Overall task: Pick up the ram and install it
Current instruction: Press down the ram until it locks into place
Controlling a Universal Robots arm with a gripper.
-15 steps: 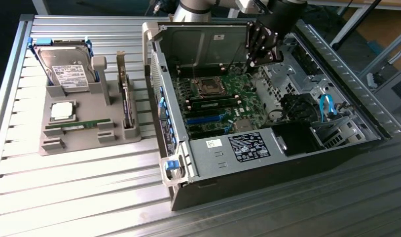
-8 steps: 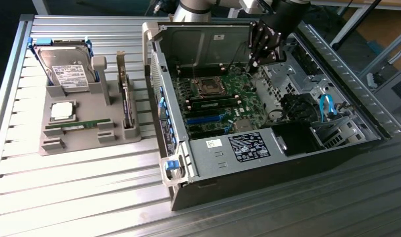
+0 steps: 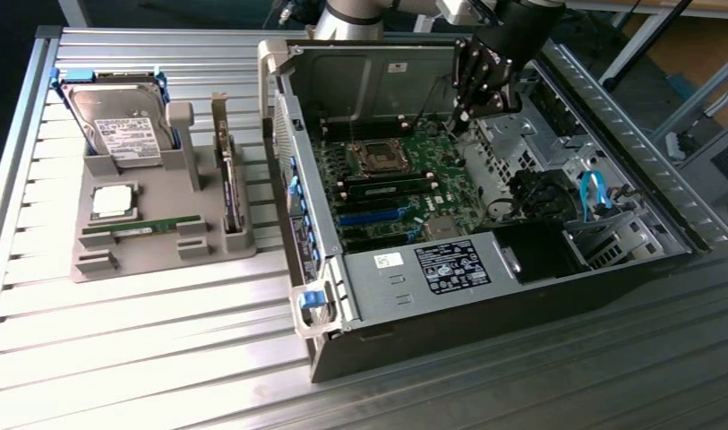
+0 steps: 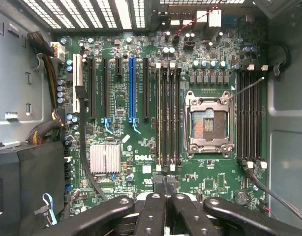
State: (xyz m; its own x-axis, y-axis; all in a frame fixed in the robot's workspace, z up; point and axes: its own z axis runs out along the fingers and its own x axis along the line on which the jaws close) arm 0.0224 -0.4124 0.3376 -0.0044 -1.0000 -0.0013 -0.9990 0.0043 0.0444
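The ram (image 3: 141, 227) is a thin green stick lying flat in the front slot of the grey holder tray (image 3: 113, 262), on the exterior view's left. My gripper (image 3: 462, 115) hangs far from it, inside the open computer case (image 3: 495, 269) above the green motherboard (image 3: 399, 170). In the wrist view the gripper (image 4: 166, 186) is shut, its black fingers (image 4: 153, 206) pressed together with nothing between them. Just ahead of the fingertips lie the long black memory slots (image 4: 168, 118), next to the open processor socket (image 4: 210, 123). More memory slots (image 4: 252, 118) run on the socket's other side.
The tray also holds a hard drive (image 3: 123, 125), a square silver processor chip (image 3: 113, 201) and a card with a metal bracket (image 3: 228, 179) standing on edge. Cables (image 4: 43, 132), a heatsink (image 4: 105, 158) and the case walls (image 3: 339, 81) surround the board.
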